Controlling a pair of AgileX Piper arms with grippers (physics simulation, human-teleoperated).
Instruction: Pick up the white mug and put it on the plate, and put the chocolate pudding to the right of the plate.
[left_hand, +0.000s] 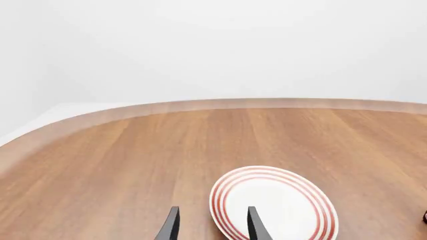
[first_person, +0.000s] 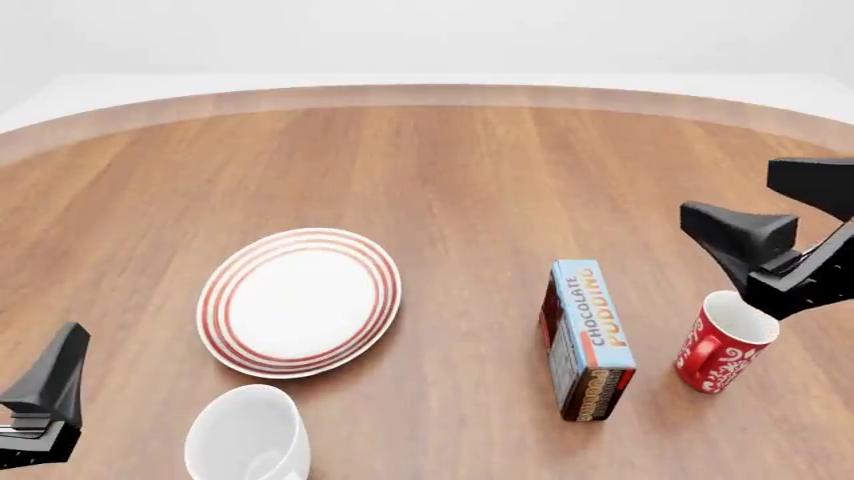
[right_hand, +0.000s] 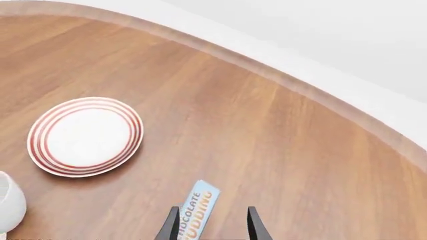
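Wood-grain table (first_person: 467, 170) fills your front view, its curved far edge running the full width with a pale surface behind it, and most of the far half is bare board.

At the far left, your left pincer (first_person: 47, 400) sits low at the near corner, cut by the frame edge. In the left wrist view its two dark fingertips (left_hand: 168, 227) stand apart with some bare wood and the plate's left rim between them and nothing held; one tip overlaps the plate's rim in that view.

Next comes the white mug (first_person: 250, 435), standing just beside the near edge of the plate (first_person: 300, 300), mouth facing up toward the camera. Its lower part is cut off by the bottom of the front view, and you cannot make out its handle clearly. The plate lies flat with nothing on it and open wood all around except on the mug's side.

Right of the plate there is a clear strip of table, then the chocolate pudding (first_person: 587, 340), standing on a narrow side, blue face turned upward and to the right. A red mug (first_person: 721, 345) stands near it on the right, apart from it.

Your right pincer (first_person: 767, 240) hangs above the red mug, partly cut by the right edge. In the right wrist view its tips (right_hand: 255, 225) are spread, gripping nothing, with the pudding box seen between them.
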